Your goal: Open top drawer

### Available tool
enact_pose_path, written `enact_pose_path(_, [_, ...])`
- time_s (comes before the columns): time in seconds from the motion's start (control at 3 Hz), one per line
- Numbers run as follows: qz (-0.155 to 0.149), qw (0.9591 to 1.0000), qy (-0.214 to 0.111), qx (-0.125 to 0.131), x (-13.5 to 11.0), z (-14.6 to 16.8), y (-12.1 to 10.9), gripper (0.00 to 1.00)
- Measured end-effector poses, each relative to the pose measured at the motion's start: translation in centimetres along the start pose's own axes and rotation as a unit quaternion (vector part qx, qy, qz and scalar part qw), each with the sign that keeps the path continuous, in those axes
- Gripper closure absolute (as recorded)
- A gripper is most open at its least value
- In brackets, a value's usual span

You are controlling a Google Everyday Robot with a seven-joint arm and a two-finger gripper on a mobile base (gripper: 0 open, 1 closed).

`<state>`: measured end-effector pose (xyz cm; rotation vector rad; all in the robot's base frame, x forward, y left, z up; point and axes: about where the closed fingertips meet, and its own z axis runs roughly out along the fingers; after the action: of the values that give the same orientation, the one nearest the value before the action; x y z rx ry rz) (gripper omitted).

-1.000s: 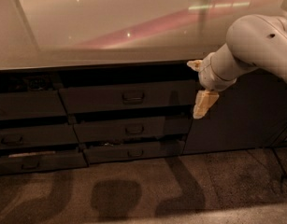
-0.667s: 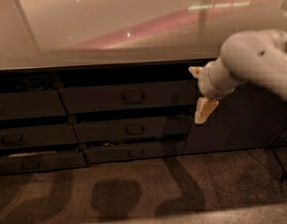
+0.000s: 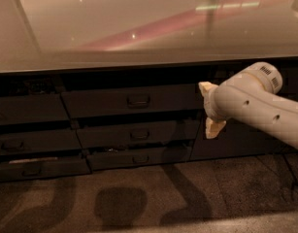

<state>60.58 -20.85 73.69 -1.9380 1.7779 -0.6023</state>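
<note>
— Where's the gripper [image 3: 209,108]?
— Just off the right end of the top drawer [image 3: 100,103], well clear of its handle [image 3: 138,101]. The pale fingers [image 3: 214,129] are spread, holding nothing.
— And the drawer?
— Under the counter [image 3: 139,33]. Possibly ajar, but it's too dim to tell.

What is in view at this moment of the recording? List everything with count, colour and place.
Countertop: one, pale and glossy, across the upper half.
Top drawer: one, dark grey, centre, just under the countertop, small loop handle at its middle.
Lower drawers: two, dark grey, stacked below the top drawer.
Left drawers: three, dark grey, left column.
Floor: speckled brown, along the bottom, with shadows.
Arm: one, white, entering from the right.
Claw: one, cream fingers, open, at the top drawer's right end, apart from its handle.
</note>
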Motion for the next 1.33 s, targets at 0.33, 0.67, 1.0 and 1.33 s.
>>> enact_pose_path(0.33, [-0.008,0.9997,0.022,0.013,0.5,0.9,0.6,0.0])
enact_pose_path(0.67, [-0.008,0.9996,0.022,0.013,0.6,0.9,0.7,0.0])
enact_pose_path(1.0, [-0.006,1.0,-0.002,0.004,0.5,1.2,0.6,0.0])
enact_pose_path(1.33, [0.032,0.9972,-0.064,-0.025,1.0,2.7,0.7,0.0])
